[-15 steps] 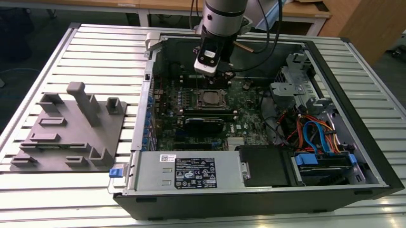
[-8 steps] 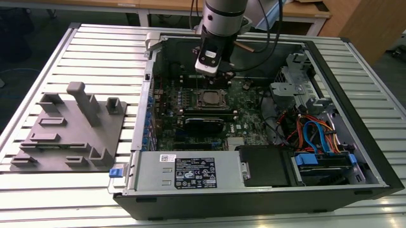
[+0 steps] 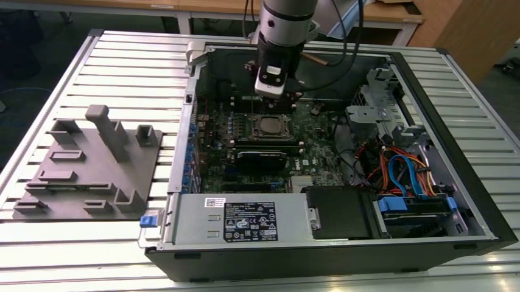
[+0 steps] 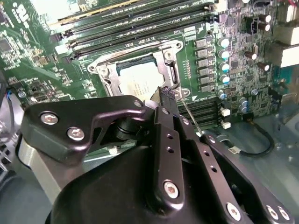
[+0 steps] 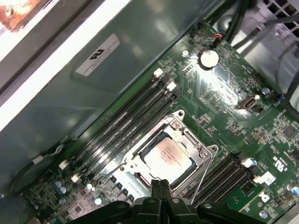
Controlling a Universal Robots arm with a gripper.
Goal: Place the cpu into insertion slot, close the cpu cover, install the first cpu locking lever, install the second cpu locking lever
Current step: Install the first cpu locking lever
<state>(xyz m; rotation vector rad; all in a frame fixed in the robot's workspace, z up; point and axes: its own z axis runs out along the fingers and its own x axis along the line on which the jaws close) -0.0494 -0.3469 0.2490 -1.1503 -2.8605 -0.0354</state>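
While our gripper (image 5: 161, 183) hangs with fingers (image 5: 156, 191) pressed together on nothing we can see, the cpu (image 5: 169, 156) lies in the slot (image 5: 187, 135) under the cover (image 5: 133, 173), just past the fingertips. We judge the thin lever (image 5: 200, 182) beside them stiff and springy, best pushed near its free end, which the gripper hides.

One edge of the cpu (image 4: 138, 77) and insertion slot (image 4: 105, 75) behind the pincer (image 4: 167, 92) in the second wrist view.
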